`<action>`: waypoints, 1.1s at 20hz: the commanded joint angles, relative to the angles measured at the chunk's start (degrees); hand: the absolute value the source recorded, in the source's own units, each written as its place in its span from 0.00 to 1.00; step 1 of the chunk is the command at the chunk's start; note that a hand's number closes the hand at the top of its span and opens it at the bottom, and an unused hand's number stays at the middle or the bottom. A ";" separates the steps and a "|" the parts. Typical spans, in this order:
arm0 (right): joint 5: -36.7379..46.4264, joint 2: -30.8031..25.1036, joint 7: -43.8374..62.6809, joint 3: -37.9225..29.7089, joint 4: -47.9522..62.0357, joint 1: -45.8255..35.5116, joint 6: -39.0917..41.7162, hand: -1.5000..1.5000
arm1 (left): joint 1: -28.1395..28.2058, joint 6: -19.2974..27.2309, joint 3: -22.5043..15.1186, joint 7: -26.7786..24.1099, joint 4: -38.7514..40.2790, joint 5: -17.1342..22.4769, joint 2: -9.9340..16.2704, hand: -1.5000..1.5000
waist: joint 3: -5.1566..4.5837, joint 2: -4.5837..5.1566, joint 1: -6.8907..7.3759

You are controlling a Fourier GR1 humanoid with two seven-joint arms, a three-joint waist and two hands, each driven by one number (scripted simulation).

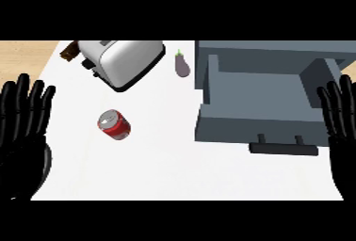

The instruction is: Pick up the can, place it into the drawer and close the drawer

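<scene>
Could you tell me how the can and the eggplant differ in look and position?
The can is red with a silver top; the eggplant is purple with a green stem. The can sits mid-counter, the eggplant farther back, between the toaster and the drawer. Both rest on the white counter.

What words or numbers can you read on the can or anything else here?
None can be read.
Red can: red side and silver top, but any label is too blurred to make out.
Toaster, eggplant and open grey drawer: no words, numbers or signs show on them.
</scene>
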 commanded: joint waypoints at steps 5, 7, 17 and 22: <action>-1.94 1.85 -0.19 1.40 1.00 -0.16 1.69 0.00 | -3.23 -4.35 5.71 0.86 3.06 4.76 4.03 0.00 | 0.65 -0.78 -2.06; -0.61 2.59 7.06 -3.01 5.20 3.81 -3.53 0.00 | 1.70 0.64 3.01 9.72 8.14 -1.76 2.70 0.00 | 0.78 -0.12 -2.69; -6.83 -0.10 8.20 -10.72 -0.06 10.97 0.66 0.00 | 2.32 0.79 3.59 21.55 -0.31 -1.38 3.42 0.00 | 0.67 -0.81 -2.17; -13.24 -0.84 7.50 -15.47 -3.16 16.23 5.24 0.00 | 6.68 -0.19 3.38 26.37 -10.05 -0.31 3.41 0.00 | 0.67 -0.88 -2.18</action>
